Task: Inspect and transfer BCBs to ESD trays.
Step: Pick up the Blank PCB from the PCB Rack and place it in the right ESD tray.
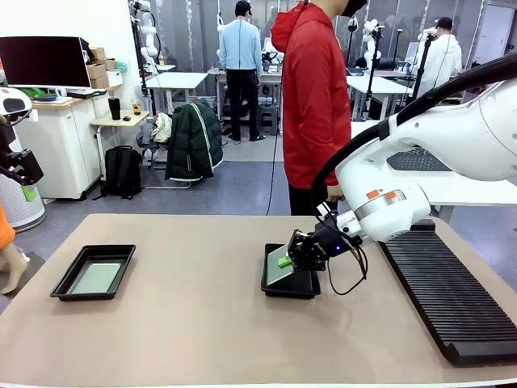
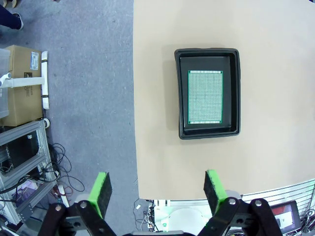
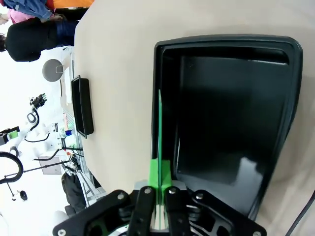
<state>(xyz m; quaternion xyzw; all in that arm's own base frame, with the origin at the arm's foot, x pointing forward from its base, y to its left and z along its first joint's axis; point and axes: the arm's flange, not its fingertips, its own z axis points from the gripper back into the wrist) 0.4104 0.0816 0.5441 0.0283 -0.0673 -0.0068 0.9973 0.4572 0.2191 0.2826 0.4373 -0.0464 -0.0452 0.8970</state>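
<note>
Gripping now: the right gripper (image 1: pixel 289 257) has its jaws pressed together on the edge of a thin board (image 1: pixel 279 265), one of the BCBs, over the near tray (image 1: pixel 291 284).
Right gripper up close: in the right wrist view the green pads (image 3: pixel 158 173) pinch the board (image 3: pixel 159 128) edge-on, so it reads as a thin green line running away from the right gripper (image 3: pixel 158 183).
Held board: tilted, its lower edge down by one side wall of the near tray (image 3: pixel 290 98); whether it touches the floor of the tray I cannot tell.
Near tray: black, shallow, raised rim, standing on the table (image 1: pixel 202 323) a little right of the middle; its floor is bare and glossy in the right wrist view.
Right arm: white, coming in from the right side, black cable looping under the wrist.
Left gripper: the left gripper (image 2: pixel 157 192) hangs high above the table with its fingers (image 2: pixel 102 189) well apart, nothing between them.
Far tray: the second of the ESD trays (image 1: pixel 94 272) sits near the table's left end, well apart from the near one.
Second board: a pale green board (image 2: pixel 205 96) lies flat inside the far tray (image 2: pixel 181 88), clear of the rim all round.
Rack: a long black ribbed rack (image 1: pixel 448 295) lies along the right side of the table.
Person: a person in a red hooded jacket (image 1: pixel 311 97) stands at the far edge, one hand (image 1: pixel 333 194) hanging by the right arm.
</note>
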